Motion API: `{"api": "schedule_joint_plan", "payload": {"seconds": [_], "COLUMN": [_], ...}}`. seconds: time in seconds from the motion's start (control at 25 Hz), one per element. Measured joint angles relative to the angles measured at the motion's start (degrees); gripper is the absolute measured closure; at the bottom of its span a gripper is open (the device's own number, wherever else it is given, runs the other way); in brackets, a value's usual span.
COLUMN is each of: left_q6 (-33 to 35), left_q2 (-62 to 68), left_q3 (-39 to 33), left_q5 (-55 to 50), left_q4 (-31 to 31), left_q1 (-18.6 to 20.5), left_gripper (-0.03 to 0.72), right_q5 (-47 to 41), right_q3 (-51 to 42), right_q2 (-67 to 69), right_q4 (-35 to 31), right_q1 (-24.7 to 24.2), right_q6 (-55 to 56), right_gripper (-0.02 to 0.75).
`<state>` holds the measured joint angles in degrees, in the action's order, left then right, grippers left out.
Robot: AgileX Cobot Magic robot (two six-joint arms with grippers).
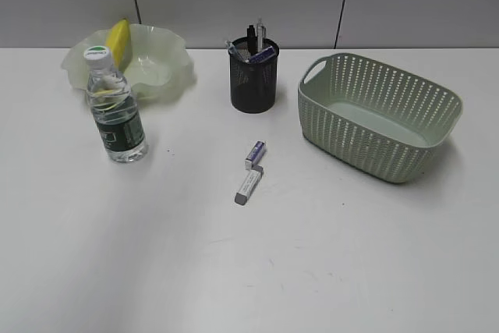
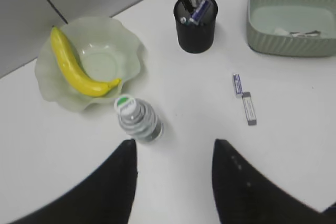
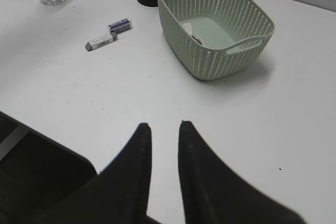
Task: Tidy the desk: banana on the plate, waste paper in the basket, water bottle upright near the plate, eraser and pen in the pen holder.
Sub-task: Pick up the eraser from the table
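The banana (image 1: 118,39) lies in the plate (image 1: 160,52) at the far left of the desk (image 1: 249,271), resting along the plate's left side. The water bottle (image 1: 114,107) stands upright just in front of the plate, white cap on top. The pen holder (image 1: 253,76) stands at the back middle of the desk, with pens and a small purple-labelled piece sticking out of its top. The basket (image 1: 378,115) sits to the right of the pen holder, apart from it; in the left wrist view a scrap of crumpled paper (image 2: 304,33) shows inside it on the bottom.

Two small erasers remain on the open desk in front of the pen holder: one with a purple sleeve (image 1: 255,154) and, touching or just beside its near end, a grey and white one (image 1: 248,185). Nothing stands between them and the pen holder.

The left gripper (image 2: 173,182) hangs above the desk near the water bottle, its jaws well apart and holding nothing. The right gripper (image 3: 164,166) hangs over bare desk in front of the basket, its jaws a narrow gap apart with nothing between them.
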<state>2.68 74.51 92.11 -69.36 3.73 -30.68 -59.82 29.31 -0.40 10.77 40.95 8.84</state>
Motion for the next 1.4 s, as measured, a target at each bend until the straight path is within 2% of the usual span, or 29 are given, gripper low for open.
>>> {"api": "schedule_joint_plan", "payload": {"seconds": [0.2, 0.44, 0.64, 0.84, 1.04, 1.16, 1.4], "left_q6": [-0.5, -0.6, -0.6, -0.6, -0.6, -0.6, -0.6], "left_q2": [-18.9, -43.9, -60.8, -70.1, -72.9, -73.1, -73.1], "left_q3": [-18.7, -42.8, -55.3, -60.9, -61.3, -61.3, -61.3], "left_q5": [0.4, 7.4, 9.4, 8.9, 8.9, 8.9, 8.9], "left_q4": [-1.3, -3.0, -3.4, -3.7, -3.7, -3.7, -3.7], "left_q1": [0.0, 0.0, 0.0, 0.0, 0.0, 0.0, 0.0], "left_gripper": [0.337, 0.337, 0.337, 0.350, 0.374, 0.378, 0.379], "right_q5": [0.0, 0.0, 0.1, 3.8, 11.3, 13.4, 11.0], "right_q3": [0.0, 0.0, 0.0, 1.7, 7.5, 15.5, 37.6], "right_q2": [0.0, 0.0, 0.0, 5.4, 25.4, 42.0, 74.7], "right_q4": [0.0, 0.0, 0.0, -1.4, -2.5, -3.6, -13.1], "right_q1": [0.0, 0.0, 0.0, 0.0, 0.0, 0.0, 0.0], "right_q6": [0.0, 0.0, 0.0, -0.1, -5.7, -7.4, -5.6], "right_gripper": [0.574, 0.573, 0.573, 0.561, 0.542, 0.517, 0.364]}}
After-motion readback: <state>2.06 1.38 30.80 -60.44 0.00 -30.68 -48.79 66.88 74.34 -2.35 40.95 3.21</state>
